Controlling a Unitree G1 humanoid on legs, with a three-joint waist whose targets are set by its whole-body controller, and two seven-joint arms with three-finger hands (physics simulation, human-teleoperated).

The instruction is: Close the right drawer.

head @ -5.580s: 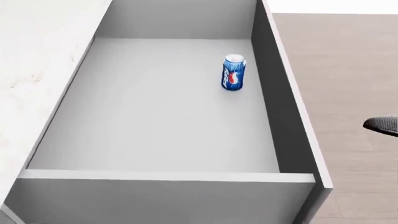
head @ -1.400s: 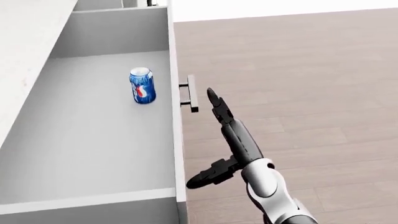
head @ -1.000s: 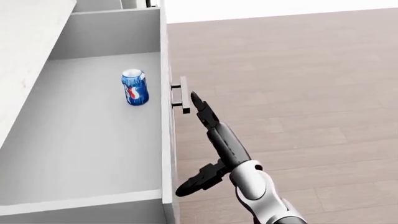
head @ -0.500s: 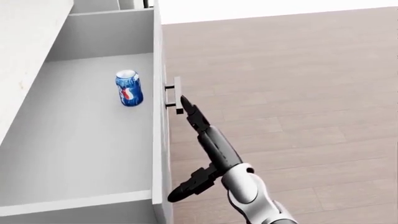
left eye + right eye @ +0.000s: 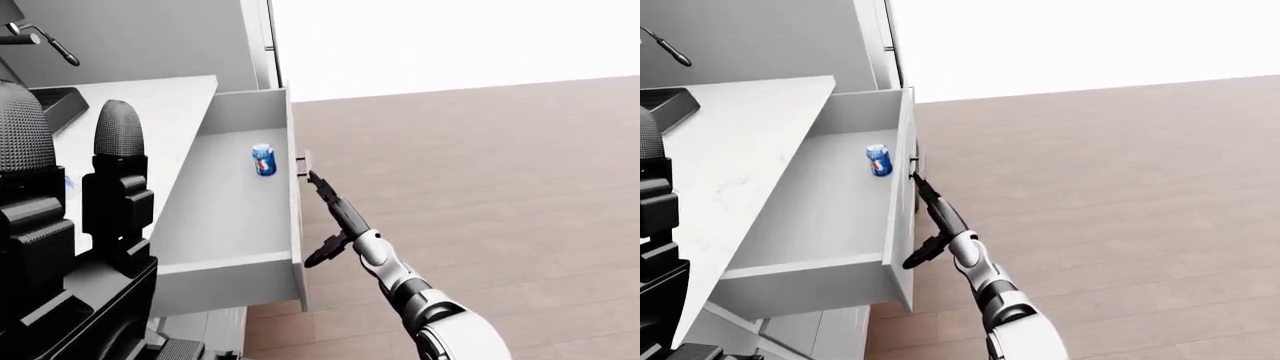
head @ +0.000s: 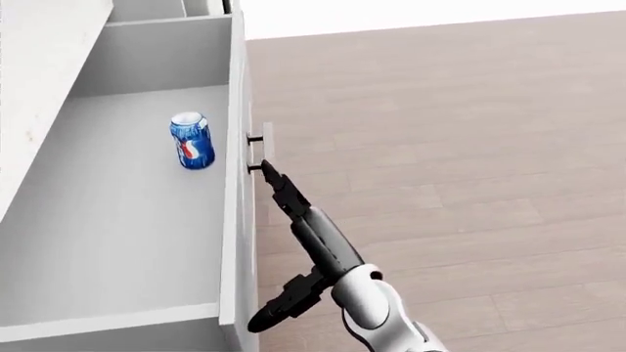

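The right hand (image 6: 293,213), fingers (image 6: 270,176) spread apart, seemingly touches the handle (image 6: 262,147) of the open drawer (image 6: 127,235), which lies to its left, its front running up the head view.

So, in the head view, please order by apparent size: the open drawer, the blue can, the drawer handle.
1. Open drawer, by far the largest.
2. Blue can.
3. Drawer handle, seen nearly edge-on and looking thinner than the can, so the ranking of these last two is less sure.

The blue can (image 6: 191,140) bears a red, white and blue round logo; no lettering can be read.
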